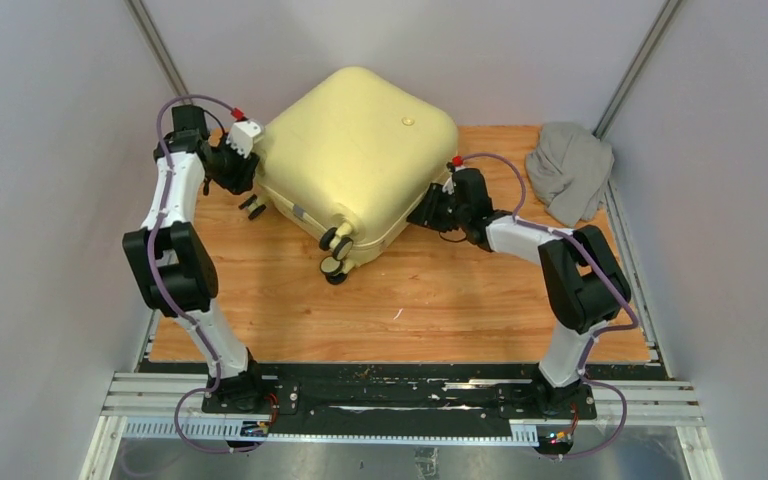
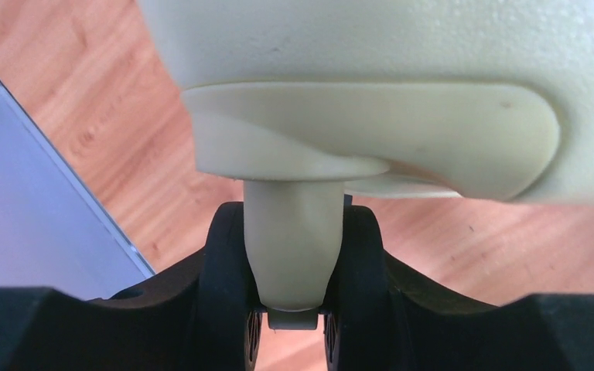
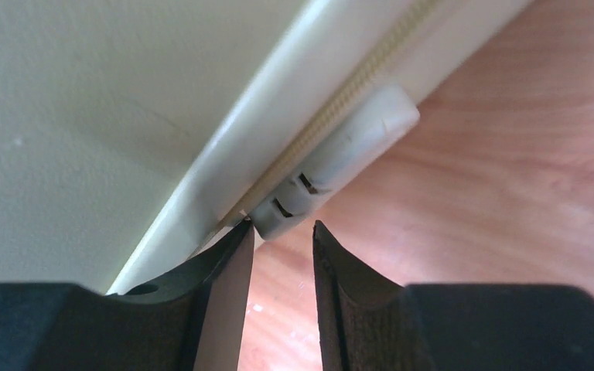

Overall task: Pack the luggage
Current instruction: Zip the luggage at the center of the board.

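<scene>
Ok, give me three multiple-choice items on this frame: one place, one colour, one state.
1. Where does the grey cloth lie?
A. inside the luggage
B. at the table's far right corner
C. under the luggage
2. The luggage shell is:
A. pale yellow
B. blue
C. black
3. The luggage is:
A. open flat
B. standing on its wheels
C. shut, lying on a broad side

1 B: the cloth sits by the right wall, apart from the luggage.
2 A: every view shows it.
3 C: the top view shows the lid down, and the right wrist view shows the zip joined.
</scene>
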`<state>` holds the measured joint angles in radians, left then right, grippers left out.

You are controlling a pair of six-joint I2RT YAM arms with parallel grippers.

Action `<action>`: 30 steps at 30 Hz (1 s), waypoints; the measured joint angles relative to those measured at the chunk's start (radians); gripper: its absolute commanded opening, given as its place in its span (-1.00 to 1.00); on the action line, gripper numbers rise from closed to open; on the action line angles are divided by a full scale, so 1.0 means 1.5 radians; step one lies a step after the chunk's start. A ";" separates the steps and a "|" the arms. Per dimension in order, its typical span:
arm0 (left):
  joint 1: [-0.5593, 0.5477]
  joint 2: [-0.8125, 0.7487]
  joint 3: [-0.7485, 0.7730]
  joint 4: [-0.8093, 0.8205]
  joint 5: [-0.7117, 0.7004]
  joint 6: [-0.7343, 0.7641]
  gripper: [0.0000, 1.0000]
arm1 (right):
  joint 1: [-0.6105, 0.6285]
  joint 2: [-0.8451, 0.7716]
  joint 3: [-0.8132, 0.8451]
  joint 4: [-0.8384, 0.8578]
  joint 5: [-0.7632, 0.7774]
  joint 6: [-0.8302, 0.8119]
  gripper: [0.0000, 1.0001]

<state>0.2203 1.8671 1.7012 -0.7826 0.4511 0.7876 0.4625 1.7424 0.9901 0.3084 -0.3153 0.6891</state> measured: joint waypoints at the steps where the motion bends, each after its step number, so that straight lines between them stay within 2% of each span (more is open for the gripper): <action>1: 0.000 -0.020 -0.022 -0.003 -0.005 -0.003 -0.76 | -0.011 0.014 0.018 -0.010 -0.002 -0.009 -0.20; 5: 0.001 -0.098 -0.111 -0.023 -0.037 -0.025 -1.00 | -0.048 0.072 0.106 -0.051 -0.025 -0.057 -0.07; 8: 0.005 -0.149 -0.157 -0.035 -0.067 -0.055 -1.00 | -0.061 0.105 0.163 -0.076 -0.036 -0.105 0.05; 11: 0.009 -0.205 -0.194 -0.045 -0.091 -0.073 -1.00 | -0.067 0.109 0.172 -0.075 -0.034 -0.151 0.11; 13: 0.009 -0.238 -0.209 -0.060 -0.102 -0.079 -1.00 | -0.070 0.091 0.139 -0.051 -0.033 -0.172 0.13; 17: 0.009 -0.264 -0.205 -0.099 -0.116 -0.084 -1.00 | -0.084 0.011 -0.003 0.026 -0.056 -0.208 0.15; 21: 0.008 -0.256 -0.182 -0.134 -0.109 -0.087 -1.00 | -0.093 -0.041 -0.112 0.117 -0.138 -0.241 0.18; 26: 0.005 -0.253 -0.173 -0.143 -0.103 -0.089 -1.00 | -0.093 -0.047 -0.129 0.196 -0.279 -0.262 0.21; 30: 0.005 -0.253 -0.180 -0.143 -0.112 -0.089 -1.00 | -0.093 -0.071 -0.178 0.253 -0.338 -0.259 0.24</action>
<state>0.2276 1.4876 1.4315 -0.9970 0.2832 0.6544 0.3237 1.6352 0.7227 0.6880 -0.8230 0.3000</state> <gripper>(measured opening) 0.520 0.606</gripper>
